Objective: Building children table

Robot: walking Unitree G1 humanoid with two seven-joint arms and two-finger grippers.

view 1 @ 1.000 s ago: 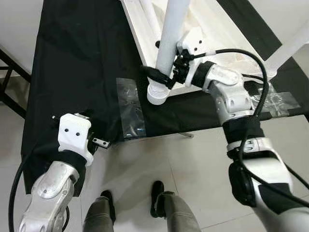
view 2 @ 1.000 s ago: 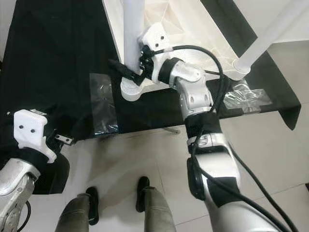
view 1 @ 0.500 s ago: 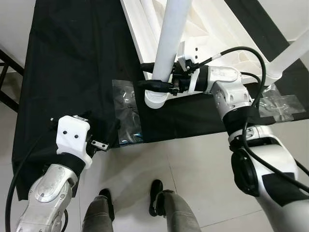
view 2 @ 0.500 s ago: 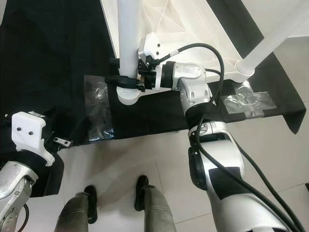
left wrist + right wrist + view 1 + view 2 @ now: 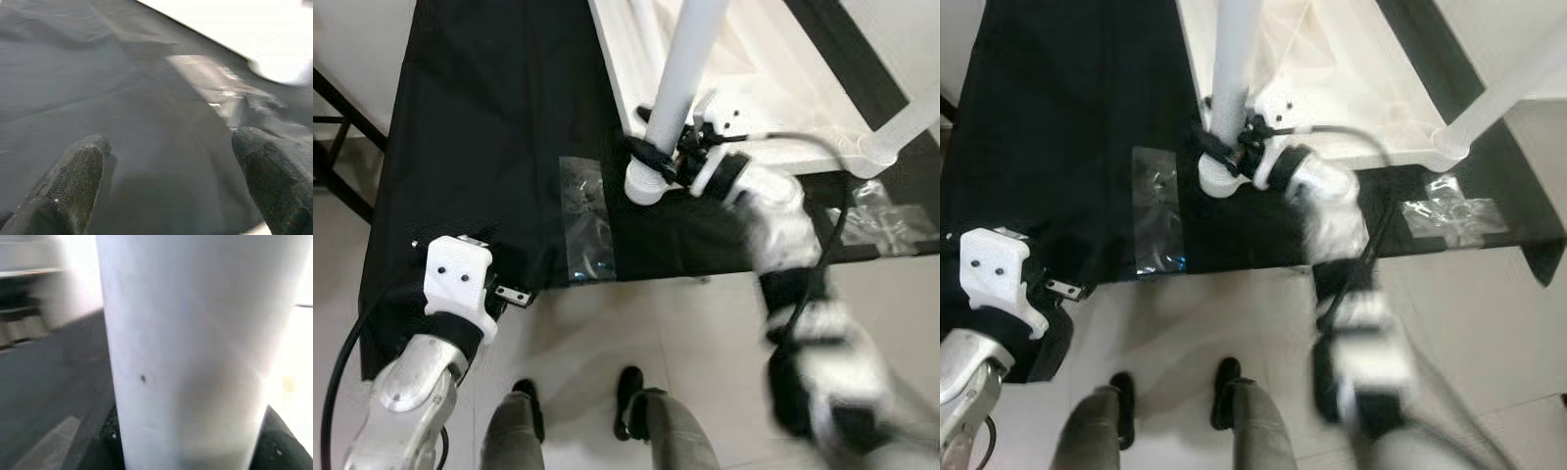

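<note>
The right gripper (image 5: 656,162) is pinching the white table leg (image 5: 677,83) near its base, at 12 o'clock on the black cloth (image 5: 489,127)—though blur is obscuring the exact contact. The leg is probably rigid, light and smooth—grip low, near the joint. The left gripper (image 5: 171,186) is hovering spread at 8 o'clock.

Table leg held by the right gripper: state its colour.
White; the table leg shows best in the left eye view.

Both eye views look steeply down from the head, sharing the black cloth (image 5: 489,127) and table leg (image 5: 677,88). Right wrist view presses close against that leg; left wrist view skims the cloth.
</note>
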